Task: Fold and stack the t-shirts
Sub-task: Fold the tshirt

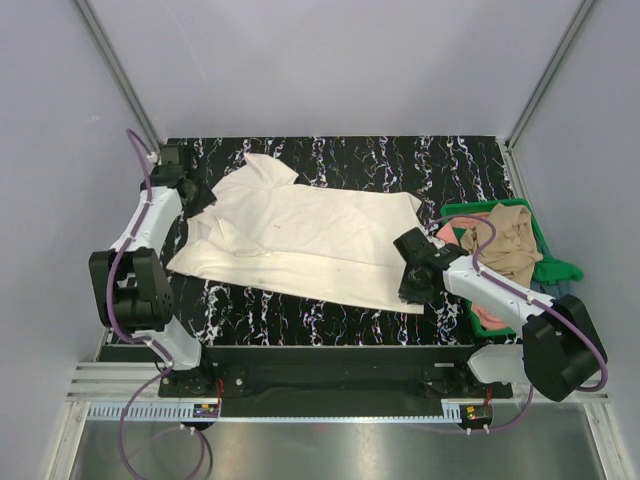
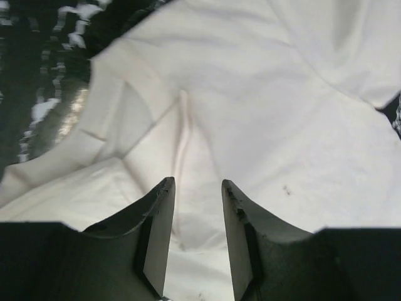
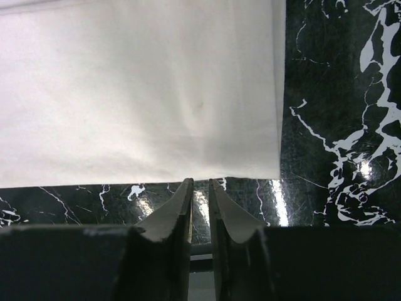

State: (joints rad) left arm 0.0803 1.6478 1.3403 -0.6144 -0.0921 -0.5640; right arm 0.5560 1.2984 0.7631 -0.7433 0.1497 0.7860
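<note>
The cream t-shirt is lying spread out on the black marbled surface. Its long axis is running from the far left down toward the near right. The sleeved end is pointing left, with one sleeve sticking out toward the far edge, and the straight hem is facing the green bin. The neck opening is hard to make out among the folds at the left.

The left fingers are standing apart over the creased cloth near a sleeve, with nothing between them. The right fingers are sitting narrowly apart at the hem corner, and no cloth is showing in the slit.

In the bin, a tan shirt is lying bunched on top of a salmon-pink one, hiding most of it. A grey-blue shirt is lying in the bin's right side, below a green cloth, partly covered by the right arm.
</note>
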